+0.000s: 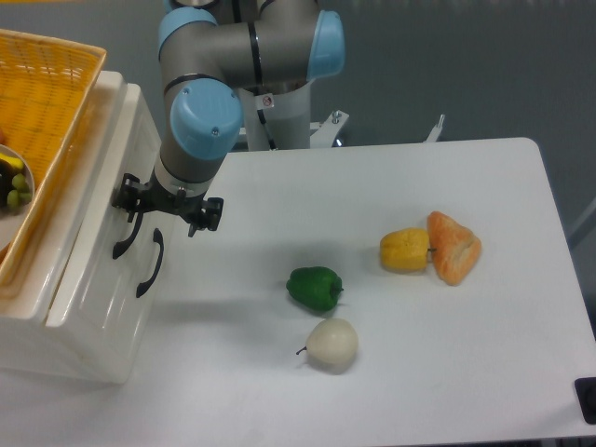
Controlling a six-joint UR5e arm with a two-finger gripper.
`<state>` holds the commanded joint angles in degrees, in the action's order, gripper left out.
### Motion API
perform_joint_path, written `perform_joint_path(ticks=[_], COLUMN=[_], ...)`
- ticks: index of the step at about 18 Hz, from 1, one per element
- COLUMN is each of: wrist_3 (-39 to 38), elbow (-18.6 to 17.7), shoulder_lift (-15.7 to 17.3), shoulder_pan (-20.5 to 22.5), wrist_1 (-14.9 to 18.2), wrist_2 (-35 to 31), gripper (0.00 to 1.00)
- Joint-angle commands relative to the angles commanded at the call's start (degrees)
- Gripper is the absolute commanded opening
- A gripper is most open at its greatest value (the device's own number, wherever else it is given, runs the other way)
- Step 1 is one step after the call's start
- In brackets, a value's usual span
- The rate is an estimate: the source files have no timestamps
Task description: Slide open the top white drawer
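Observation:
The white cabinet stands at the left edge, its front facing right. The top white drawer [110,177] has a curved black handle [123,240]. The lower drawer [130,307] has its own black handle [151,264]. My gripper [135,203] reaches in from the right and sits at the upper end of the top drawer's handle, touching or very close to it. Its fingers are dark against the dark handle, but they are open, not shut on it. I cannot tell how far out the top drawer stands.
An orange woven basket [51,84] sits on top of the cabinet, with a bowl of fruit [11,182] inside it. On the white table lie a green pepper [314,287], a white pear [332,344], a yellow fruit [404,250] and an orange piece [453,247].

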<state>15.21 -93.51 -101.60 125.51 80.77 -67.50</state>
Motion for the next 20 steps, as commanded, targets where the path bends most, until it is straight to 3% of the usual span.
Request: perform_joint_path(ticks=[20], wrist_3=[-0.18], elbow=[0.35], shoulder_lift=[-0.44], shoulder_pan=[0.26], wrist_1=[-0.18], wrist_2=[-2.19], gripper=[1.00])
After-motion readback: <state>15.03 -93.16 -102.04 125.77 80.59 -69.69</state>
